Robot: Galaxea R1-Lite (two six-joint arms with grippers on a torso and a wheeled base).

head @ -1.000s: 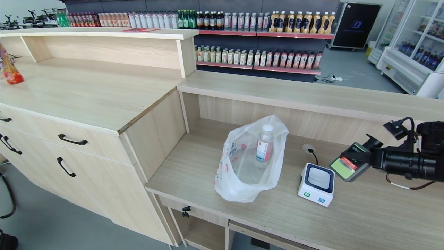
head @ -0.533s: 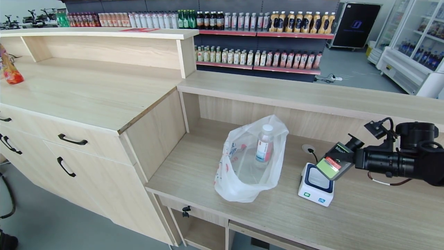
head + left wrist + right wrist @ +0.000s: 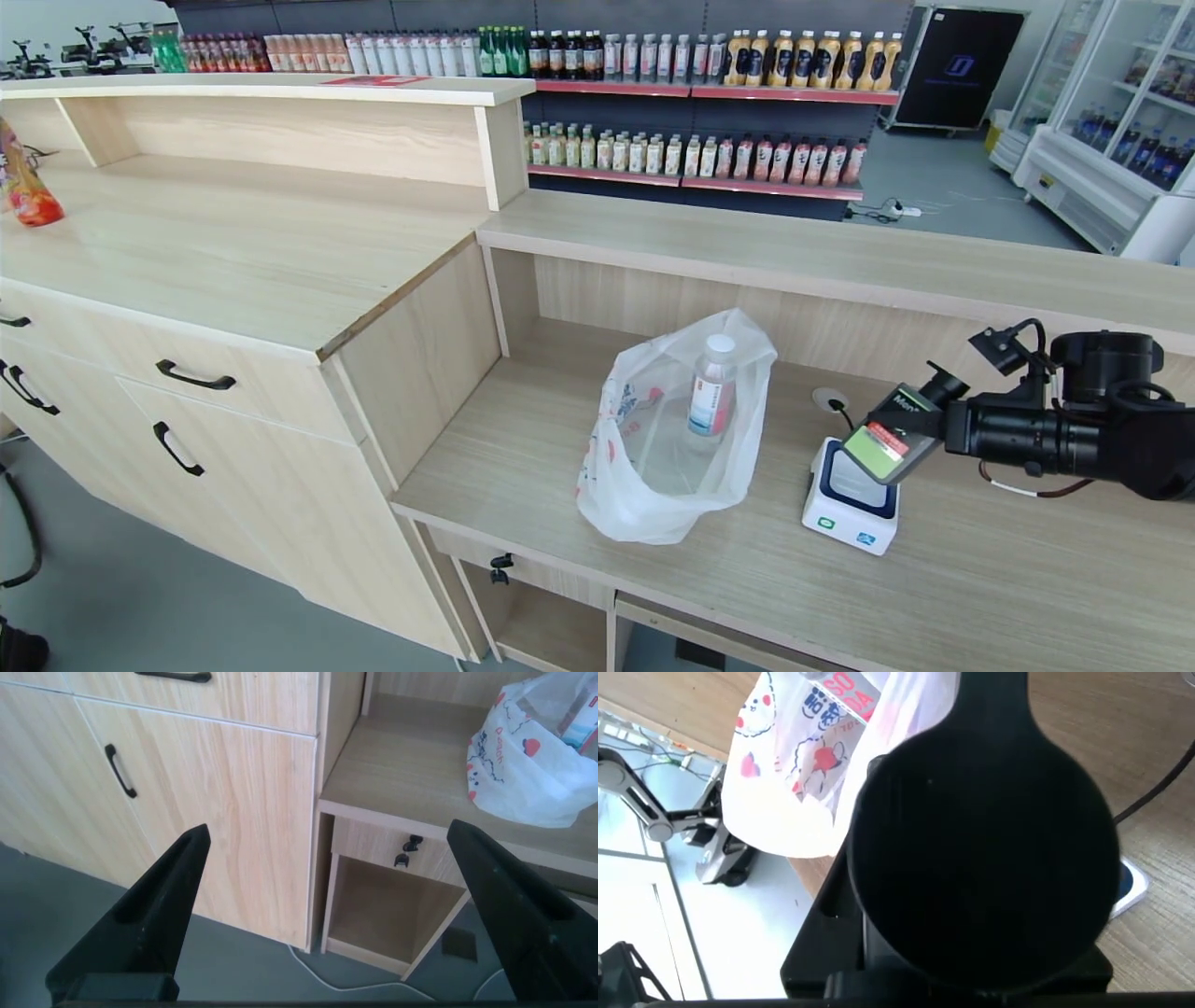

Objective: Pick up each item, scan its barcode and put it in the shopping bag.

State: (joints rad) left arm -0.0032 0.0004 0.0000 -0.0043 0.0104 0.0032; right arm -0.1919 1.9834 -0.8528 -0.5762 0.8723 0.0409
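right gripper (image 3: 926, 418) pinches green box (image 3: 882, 446) by one end, tilted just above scanner (image 3: 851, 511). risk — barcode face angled off the window, no read; end grip may let box twist or slip short of the shopping bag (image 3: 644, 490). left gripper (image 3: 327, 849) spread, empty.

The green box (image 3: 882, 444) hides part of the scanner (image 3: 851, 525); the shopping bag (image 3: 639, 499) partly veils the bottle (image 3: 714, 392).

Bottle (image 3: 712, 397) upright inside shopping bag (image 3: 635, 504) on counter (image 3: 980, 579), scanner (image 3: 845, 523) just right of bag, box (image 3: 885, 441) above scanner
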